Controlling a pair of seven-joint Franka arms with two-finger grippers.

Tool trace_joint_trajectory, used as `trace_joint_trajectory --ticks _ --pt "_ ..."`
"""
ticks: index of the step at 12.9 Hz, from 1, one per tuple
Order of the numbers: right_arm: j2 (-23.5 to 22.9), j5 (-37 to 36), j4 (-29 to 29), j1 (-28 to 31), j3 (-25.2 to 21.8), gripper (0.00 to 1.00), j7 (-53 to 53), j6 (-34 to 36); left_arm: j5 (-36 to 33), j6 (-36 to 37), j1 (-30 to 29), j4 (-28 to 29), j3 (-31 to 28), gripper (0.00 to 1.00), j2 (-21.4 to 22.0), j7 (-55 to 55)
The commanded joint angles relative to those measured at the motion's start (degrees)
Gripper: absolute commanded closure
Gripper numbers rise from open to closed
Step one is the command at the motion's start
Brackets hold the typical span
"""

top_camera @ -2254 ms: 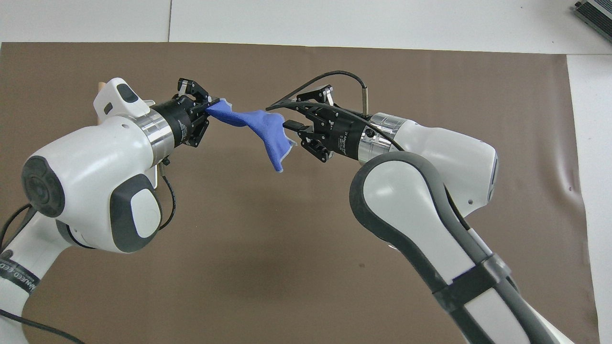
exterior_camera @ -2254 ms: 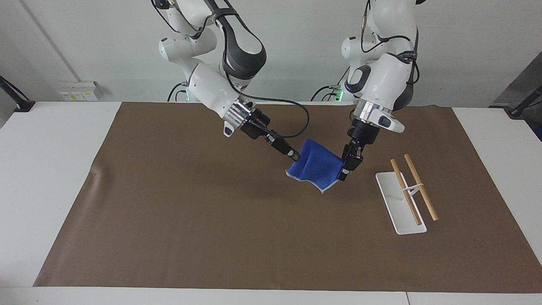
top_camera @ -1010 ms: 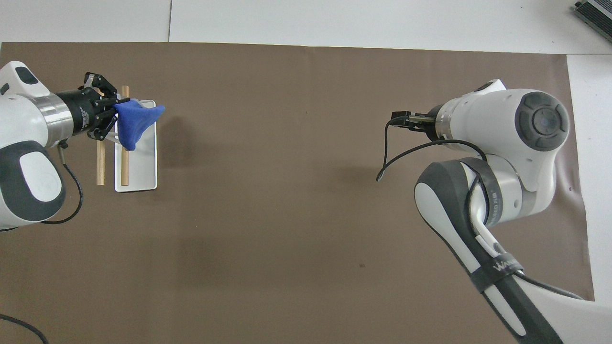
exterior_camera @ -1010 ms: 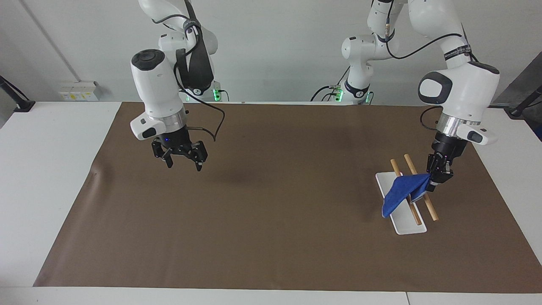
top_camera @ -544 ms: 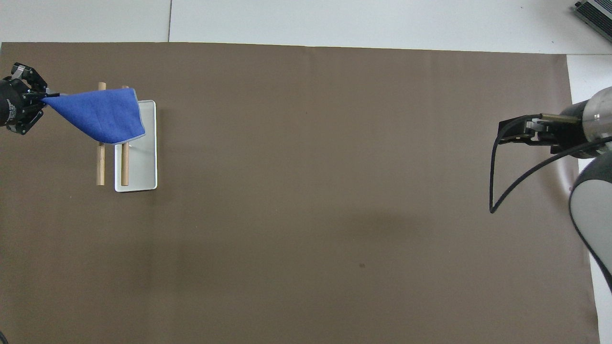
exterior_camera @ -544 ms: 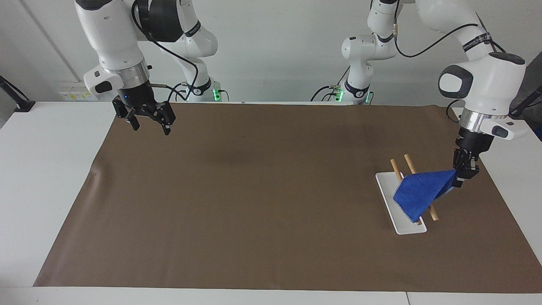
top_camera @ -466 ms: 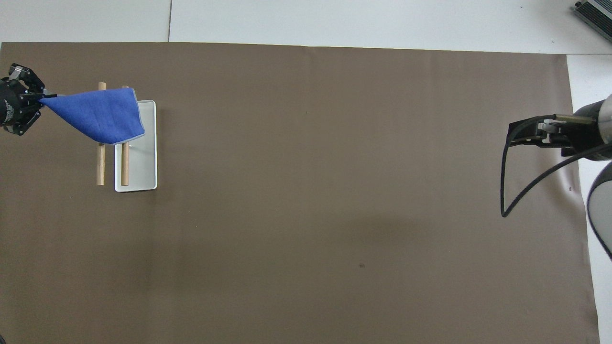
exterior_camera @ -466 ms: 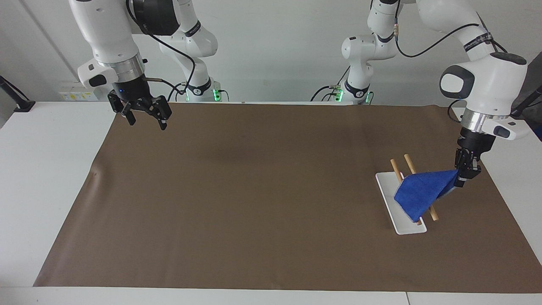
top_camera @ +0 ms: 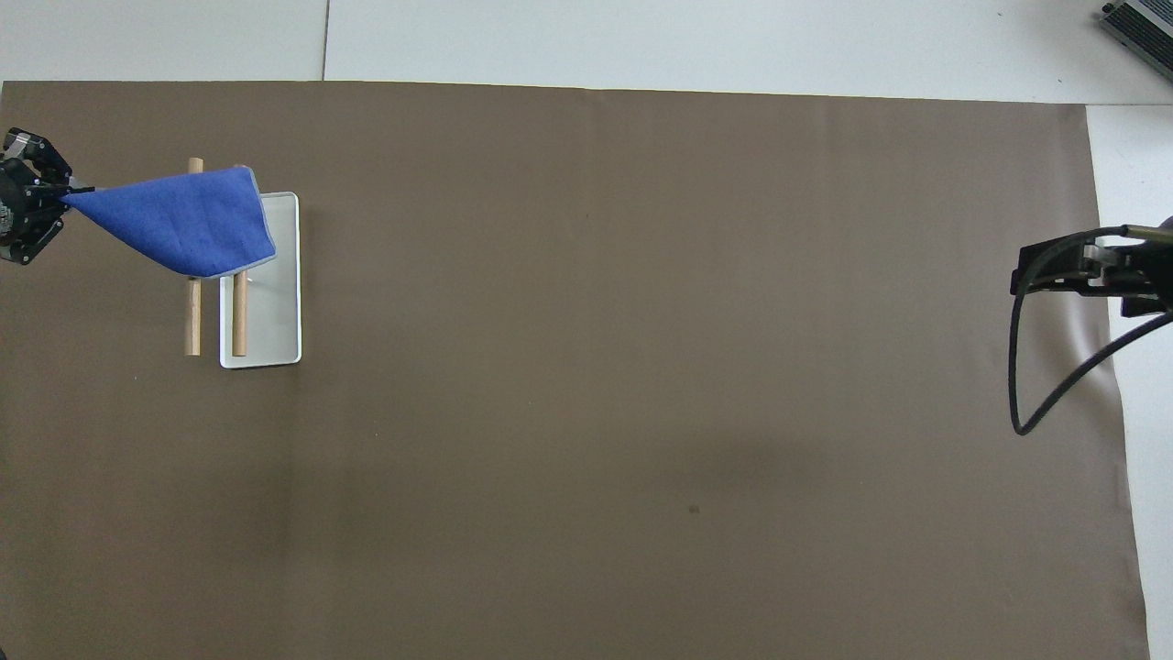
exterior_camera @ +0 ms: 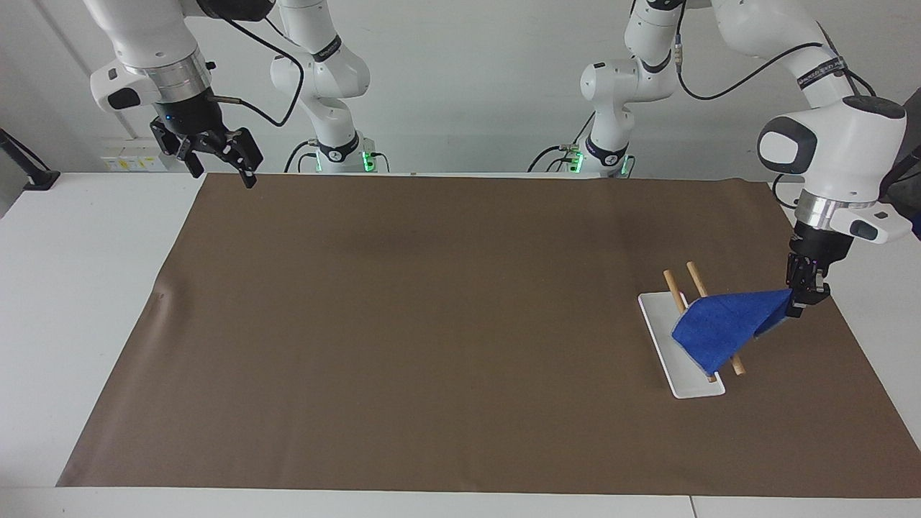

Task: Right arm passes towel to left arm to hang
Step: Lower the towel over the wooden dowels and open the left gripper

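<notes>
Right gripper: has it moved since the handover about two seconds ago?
Yes. The right gripper, empty and open, has gone from mid-mat to the brown mat's edge at the right arm's end.

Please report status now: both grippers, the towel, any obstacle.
Left gripper shut on towel, draped across rack. Right gripper open, waiting over the mat edge. No obstacle seen.

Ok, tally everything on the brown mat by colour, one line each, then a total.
Blue: 1, the towel, draped over the rods, one corner in the left claw.
Wooden: 2, the rods.
White: 1, the rack base.
Total: 4.
</notes>
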State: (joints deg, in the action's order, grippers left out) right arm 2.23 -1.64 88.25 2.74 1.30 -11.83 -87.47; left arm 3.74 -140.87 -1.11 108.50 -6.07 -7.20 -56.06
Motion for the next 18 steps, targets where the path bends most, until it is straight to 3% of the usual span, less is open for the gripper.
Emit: trace_joint_trajectory --ticks 1,6,8,9,13,14,15,16,17,18 --pt "0.4 -0.03 0.17 0.34 0.2 0.0 1.19 1.08 -0.93 -3.51 -0.12 2.41 -0.08 1.0 -0.54 1.13" --pt "0.93 0.41 1.05 -0.36 -0.85 0.0 3.47 1.25 -0.84 -10.21 0.32 5.75 0.62 1.0 -0.98 -0.27" --pt "0.5 0.33 0.44 -6.31 -8.37 0.0 5.14 1.26 -0.75 -11.87 0.76 6.9 0.89 1.0 -1.15 -1.58" --pt "0.23 0.85 0.44 -6.6 -9.89 0.0 6.28 0.99 -0.75 -13.62 0.93 6.99 1.5 1.0 -2.11 -4.11" --pt "0.84 1.56 1.4 -4.32 -6.66 0.0 6.47 0.81 -0.75 -16.81 0.76 6.64 2.29 1.0 -3.09 -6.69" --pt "1.11 1.56 2.01 -4.23 -6.4 0.0 6.64 0.81 -0.75 -16.81 0.67 6.38 2.21 0.94 -3.17 -6.69" --pt "1.63 1.56 2.71 -4.23 -6.39 0.0 6.73 0.81 -0.75 -16.81 0.67 5.59 2.21 0.79 -3.44 -6.69" --pt "1.72 1.56 2.81 -4.23 -6.39 0.0 6.56 0.81 -0.75 -16.11 0.5 4.19 2.03 0.71 -4.22 -6.69" --pt "1.72 1.56 2.9 -4.23 -6.39 0.0 6.38 0.81 -0.75 -16.1 0.23 3.48 1.94 0.52 -4.4 -6.08" --pt "1.72 1.64 2.81 -4.23 -6.39 0.0 6.64 1.25 -0.75 -15.93 0.06 2.61 1.94 0.24 -4.67 -5.81"
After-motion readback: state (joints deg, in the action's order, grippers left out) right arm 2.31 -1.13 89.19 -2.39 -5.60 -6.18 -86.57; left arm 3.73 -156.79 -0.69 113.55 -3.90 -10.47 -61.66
